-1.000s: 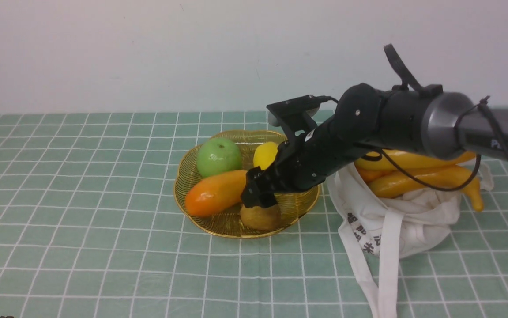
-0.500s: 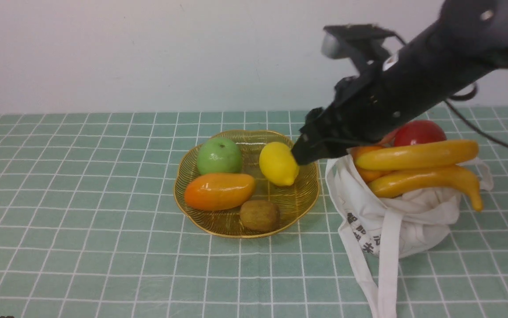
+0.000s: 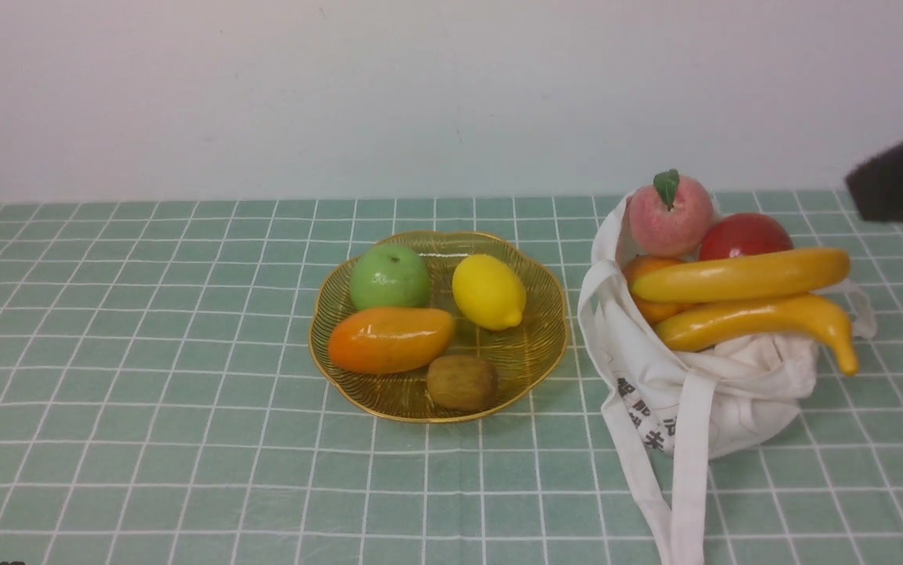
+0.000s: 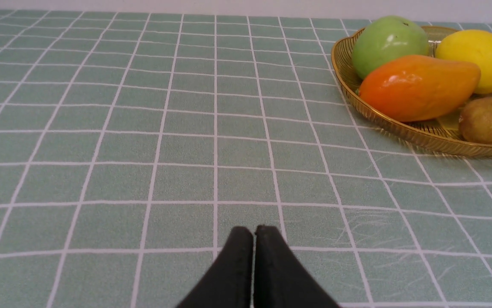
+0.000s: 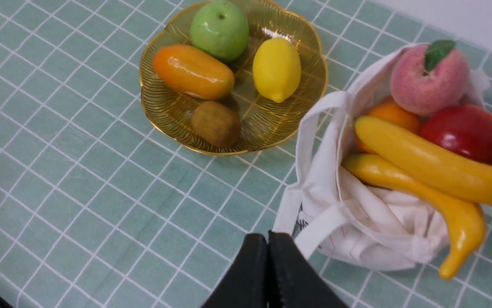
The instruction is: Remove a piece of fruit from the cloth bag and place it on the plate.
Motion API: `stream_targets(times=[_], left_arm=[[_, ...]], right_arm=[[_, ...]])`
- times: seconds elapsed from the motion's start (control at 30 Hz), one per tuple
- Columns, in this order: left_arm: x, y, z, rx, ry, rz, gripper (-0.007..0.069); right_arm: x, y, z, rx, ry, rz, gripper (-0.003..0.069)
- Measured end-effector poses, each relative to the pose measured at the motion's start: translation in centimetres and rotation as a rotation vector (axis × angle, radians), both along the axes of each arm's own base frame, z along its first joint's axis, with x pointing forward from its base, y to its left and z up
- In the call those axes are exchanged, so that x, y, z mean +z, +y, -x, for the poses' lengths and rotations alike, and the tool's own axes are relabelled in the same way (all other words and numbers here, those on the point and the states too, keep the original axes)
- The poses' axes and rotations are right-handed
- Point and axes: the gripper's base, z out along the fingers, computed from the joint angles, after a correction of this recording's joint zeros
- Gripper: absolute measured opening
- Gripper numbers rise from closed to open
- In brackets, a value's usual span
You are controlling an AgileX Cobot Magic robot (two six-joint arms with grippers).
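**Right claw (image 5: 267,236) clenched on nothing, mango (image 3: 391,339) on the plate (image 3: 533,357)**

Its two black fingers are pressed flat together. It hangs above the tablecloth (image 3: 145,353), higher than the cloth bag (image 3: 733,408) and to the right of it. From the front, its arm (image 3: 902,188) is only a dark blur at the right edge. The left claw (image 4: 254,231) is pinched together too, empty, low over the cloth. The mango lies on its side in the plate, touching the green apple (image 3: 390,276) and near the lemon (image 3: 488,292), well apart from both claws. The black printed characters (image 3: 643,420) on the bag are creased (I cannot read them).
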Motion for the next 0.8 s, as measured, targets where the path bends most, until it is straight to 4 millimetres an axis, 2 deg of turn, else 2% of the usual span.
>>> stream_targets(times=[0.03, 0.13, 0.17, 0.27, 0.3, 0.33, 0.37, 0.4, 0.43, 0.57, 0.67, 0.8], left_arm=[[0.0, 0.0, 0.0, 0.000, 0.000, 0.000, -0.0008], [0.0, 0.0, 0.0, 0.000, 0.000, 0.000, -0.0008], [0.0, 0.0, 0.0, 0.000, 0.000, 0.000, -0.0008], [0.0, 0.0, 0.0, 0.000, 0.000, 0.000, -0.0008], [0.0, 0.0, 0.0, 0.000, 0.000, 0.000, -0.0008], [0.0, 0.0, 0.0, 0.000, 0.000, 0.000, -0.0008], [0.0, 0.0, 0.0, 0.000, 0.000, 0.000, -0.0008], [0.0, 0.0, 0.0, 0.000, 0.000, 0.000, -0.0008], [0.0, 0.0, 0.0, 0.000, 0.000, 0.000, -0.0008], [0.0, 0.0, 0.0, 0.000, 0.000, 0.000, -0.0008], [0.0, 0.0, 0.0, 0.000, 0.000, 0.000, -0.0008], [0.0, 0.0, 0.0, 0.000, 0.000, 0.000, -0.0008]], right_arm=[[-0.8, -1.5, 2.9, -0.031, -0.032, 0.003, -0.0014], [-2.5, -2.8, 5.4, -0.055, -0.088, 0.001, -0.0014], [-3.3, -3.5, 6.9, -0.067, -0.159, -0.023, -0.0014], [-6.9, -4.4, 8.8, -0.083, -0.280, -0.077, -0.0014], [-7.0, -4.6, 9.2, -0.084, -0.300, -0.087, -0.0014], [-9.1, -4.8, 9.5, -0.092, -0.371, -0.121, -0.0014], [-9.4, -4.8, 9.6, -0.094, -0.380, -0.126, -0.0014], [-11.5, -5.0, 9.8, -0.104, -0.477, -0.172, -0.0014], [-11.7, -5.0, 9.8, -0.105, -0.488, -0.177, -0.0014], [-14.8, -5.2, 10.0, -0.129, -0.715, -0.283, -0.0014], [-15.3, -5.4, 10.2, -0.138, -0.813, -0.329, -0.0014], [-15.6, -5.4, 10.1, -0.141, -0.845, -0.343, -0.0014]])
